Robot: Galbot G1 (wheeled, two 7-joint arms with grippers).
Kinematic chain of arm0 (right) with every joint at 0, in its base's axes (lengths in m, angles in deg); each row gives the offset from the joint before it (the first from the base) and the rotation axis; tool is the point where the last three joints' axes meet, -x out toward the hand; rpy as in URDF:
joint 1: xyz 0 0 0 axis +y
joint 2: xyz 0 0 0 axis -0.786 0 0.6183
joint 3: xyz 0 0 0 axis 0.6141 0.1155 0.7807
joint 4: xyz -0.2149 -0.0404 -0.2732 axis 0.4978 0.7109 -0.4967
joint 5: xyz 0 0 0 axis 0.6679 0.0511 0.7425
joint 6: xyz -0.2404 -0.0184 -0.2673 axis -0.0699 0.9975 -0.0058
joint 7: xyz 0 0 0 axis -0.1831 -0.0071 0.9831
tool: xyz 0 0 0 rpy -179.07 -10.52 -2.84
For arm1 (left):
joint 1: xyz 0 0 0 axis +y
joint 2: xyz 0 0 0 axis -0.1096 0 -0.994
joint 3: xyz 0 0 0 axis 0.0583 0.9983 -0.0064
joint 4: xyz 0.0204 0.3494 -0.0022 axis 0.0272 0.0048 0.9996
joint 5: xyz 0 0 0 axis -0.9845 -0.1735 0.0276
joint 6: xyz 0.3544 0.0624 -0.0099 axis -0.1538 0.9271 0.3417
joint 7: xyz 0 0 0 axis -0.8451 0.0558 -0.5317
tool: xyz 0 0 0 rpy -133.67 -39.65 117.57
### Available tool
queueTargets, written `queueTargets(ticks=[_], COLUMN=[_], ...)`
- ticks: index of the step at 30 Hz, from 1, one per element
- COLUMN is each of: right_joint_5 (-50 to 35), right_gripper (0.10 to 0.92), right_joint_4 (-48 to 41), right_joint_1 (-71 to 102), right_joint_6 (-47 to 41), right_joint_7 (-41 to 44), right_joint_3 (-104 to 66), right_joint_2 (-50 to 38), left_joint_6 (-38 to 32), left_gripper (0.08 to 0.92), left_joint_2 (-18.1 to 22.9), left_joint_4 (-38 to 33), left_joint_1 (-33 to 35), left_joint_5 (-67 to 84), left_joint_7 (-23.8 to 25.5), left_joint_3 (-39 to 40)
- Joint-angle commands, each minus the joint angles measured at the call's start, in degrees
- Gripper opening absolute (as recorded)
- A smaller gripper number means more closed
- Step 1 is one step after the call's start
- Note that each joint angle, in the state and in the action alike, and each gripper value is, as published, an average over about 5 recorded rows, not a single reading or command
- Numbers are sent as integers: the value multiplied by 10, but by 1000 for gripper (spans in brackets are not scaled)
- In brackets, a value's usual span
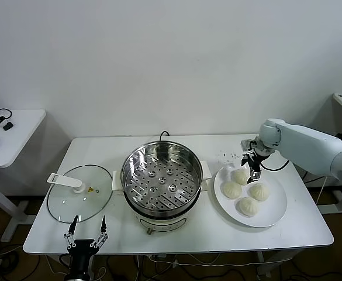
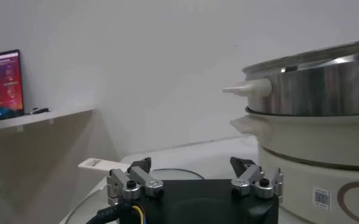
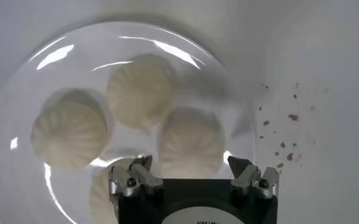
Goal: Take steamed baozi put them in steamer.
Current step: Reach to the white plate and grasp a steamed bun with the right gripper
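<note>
Though above plate (image 1: 276,215), right hand (image 1: 254,168) agape.

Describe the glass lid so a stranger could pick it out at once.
Start at the big shiny steamer in the middle of the white table. On the robot's left of it, the glass lid lies flat on the tabletop. It alone is see-through, with a white handle, unlike the solid white plate of baozi on the other side.
</note>
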Motion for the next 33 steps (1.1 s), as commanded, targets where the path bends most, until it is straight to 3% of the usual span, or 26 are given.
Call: queueTargets(ticks=[1,8,15,22,33], right_joint_5=[3,3,5,5,2], right_gripper=[823,813,690,652,628], right_joint_4=[-8,-15,-14,0,137], right_joint_1=[10,16,13,8,-132], right_joint_6=[-4,-7,-7,-9,24], right_joint_7=[-2,-7,-9,-9,1], right_joint_3=[-4,-10,-10,-7,81], right_joint_2=[3,10,12,7,-38], left_joint_6=[0,-1,-1,-2,-4], left_gripper=[823,823,823,823,823], left_joint_2=[0,0,0,0,0], left_joint_4=[1,2,2,2,-1], left_joint_1=[0,-1,-2,-2,-1], left_joint_5=[-1,-3,-4,-5,-9], left_joint_7=[0,-1,-2,-2,-4], left_joint_3=[0,-1,-2,-2,-1])
